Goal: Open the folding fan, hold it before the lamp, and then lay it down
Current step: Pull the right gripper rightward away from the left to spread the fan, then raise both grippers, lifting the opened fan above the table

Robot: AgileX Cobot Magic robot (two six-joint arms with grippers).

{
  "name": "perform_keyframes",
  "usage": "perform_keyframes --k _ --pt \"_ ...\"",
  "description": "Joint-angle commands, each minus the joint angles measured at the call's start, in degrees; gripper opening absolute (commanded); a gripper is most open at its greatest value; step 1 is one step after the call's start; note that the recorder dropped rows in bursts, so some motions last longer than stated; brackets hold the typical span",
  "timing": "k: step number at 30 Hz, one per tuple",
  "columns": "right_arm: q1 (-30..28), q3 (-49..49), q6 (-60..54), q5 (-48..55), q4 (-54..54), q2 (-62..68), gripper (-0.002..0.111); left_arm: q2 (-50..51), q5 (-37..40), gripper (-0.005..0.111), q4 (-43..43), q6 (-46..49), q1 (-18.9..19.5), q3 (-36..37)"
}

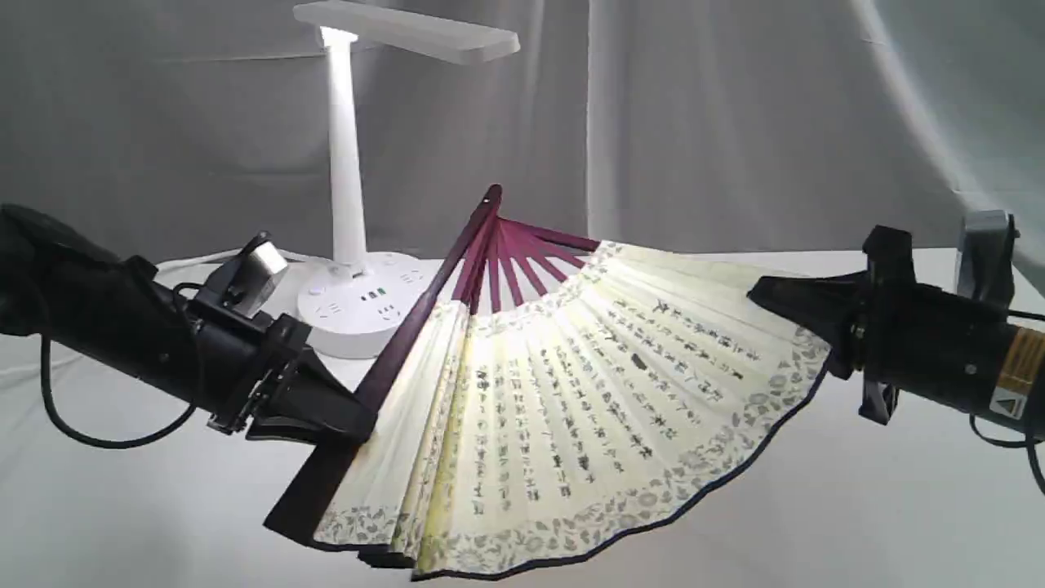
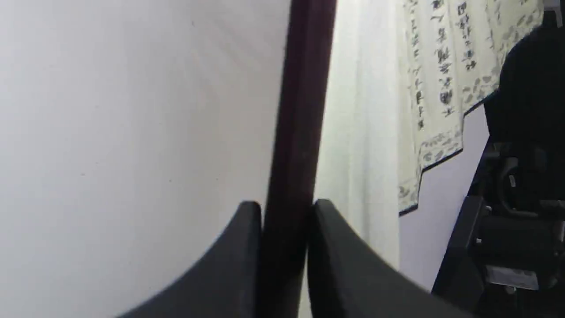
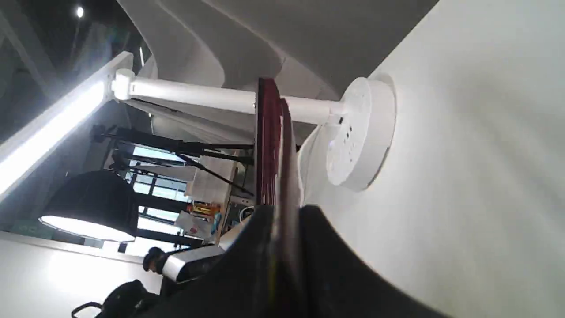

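Found folding fan (image 1: 571, 392) spread wide over middle of desk (image 1: 898, 506), pivot raised toward far edge, border low toward near edge; contact with desk not determinable. Found lamp (image 1: 347, 204) lit, at far edge toward left corner, behind pivot. Found left gripper (image 2: 287, 205) clamped on one dark guard, right gripper (image 3: 286, 210) clamped on the opposite end of the paper leaf. Risks judged: paper torn by over-spreading; guard slipped from narrow pinch; lamp column struck by pivot. Confirmed spread only in exterior view, pinches also in wrist views.

Folding fan (image 1: 571, 384): matt paper leaf, dark wooden ribs; lamp (image 1: 351, 196): smooth white plastic.
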Motion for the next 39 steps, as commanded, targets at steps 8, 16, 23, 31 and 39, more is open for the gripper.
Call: perform_keyframes --k 8,16,23,31,39 --pt "-5.53 -0.80 0.78 -1.23 1.65 -0.32 0.000 -0.44 -1.47 0.000 2.52 0.19 0.22 -0.08" --pt "-9.09 -0.80 1.09 -1.23 1.92 -0.32 0.000 -0.44 -1.47 0.000 2.53 0.94 0.22 -0.08" --pt "-10.19 -3.64 2.27 -1.23 0.62 -0.32 0.000 -0.44 -1.47 0.000 3.40 2.18 0.22 -0.08" --pt "-10.19 -10.42 6.81 -1.23 -2.22 -0.18 0.000 -0.44 -1.47 0.000 7.08 2.29 0.22 -0.08" --pt "-10.29 -16.25 9.97 0.34 -3.93 1.53 0.000 -0.44 -1.47 0.000 10.19 2.26 0.22 -0.08"
